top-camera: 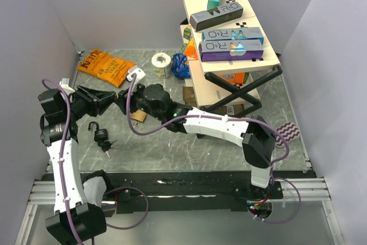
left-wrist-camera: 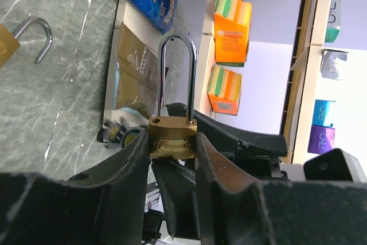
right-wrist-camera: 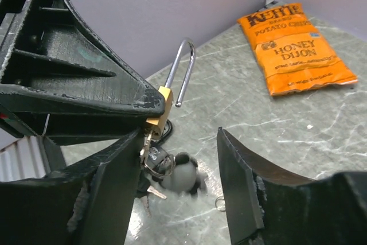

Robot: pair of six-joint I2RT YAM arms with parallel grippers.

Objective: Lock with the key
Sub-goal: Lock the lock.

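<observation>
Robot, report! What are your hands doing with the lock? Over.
Left gripper shut on padlock, shackle open. Right gripper open around hanging keys. Nothing in the way. Over.

Grey marbled tabletop (top-camera: 189, 147) here, carrying an orange Kettle chip bag (top-camera: 106, 66), a small black padlock with keys (top-camera: 102, 137), a white roll (top-camera: 161, 63) and a blue crinkled bag (top-camera: 180, 66).

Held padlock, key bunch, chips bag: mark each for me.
Held padlock (left-wrist-camera: 172, 137), left wrist view, brass body.
Key bunch (right-wrist-camera: 157, 158), right wrist view, dark key head.
Chips bag (right-wrist-camera: 295, 47), right wrist view, orange front.
</observation>
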